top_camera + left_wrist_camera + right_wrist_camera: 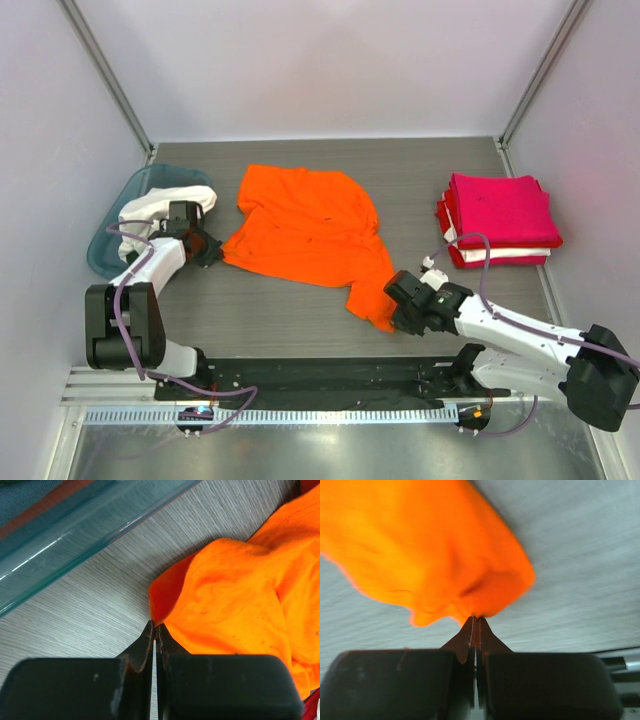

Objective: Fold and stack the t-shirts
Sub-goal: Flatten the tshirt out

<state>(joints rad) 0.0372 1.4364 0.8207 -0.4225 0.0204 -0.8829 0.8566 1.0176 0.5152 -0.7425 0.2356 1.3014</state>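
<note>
An orange t-shirt (pixel 305 230) lies crumpled across the middle of the table. At the shirt's left corner my left gripper (pixel 212 250) is shut on the cloth; the left wrist view shows its tips (pixel 156 626) pinching an orange edge (pixel 230 600). My right gripper (pixel 400 318) is shut on the lower right corner, and in the right wrist view the orange cloth (pixel 430 555) bunches from its closed tips (pixel 476 620). A folded stack of magenta-red and white t-shirts (pixel 500 220) sits at the right. A white t-shirt (pixel 160 208) hangs out of the tub.
A teal plastic tub (pixel 112 240) stands at the left, close behind my left arm; its wall (pixel 65 525) fills the top left of the left wrist view. Grey walls close in the table on three sides. A metal rail (pixel 300 400) runs along the near edge.
</note>
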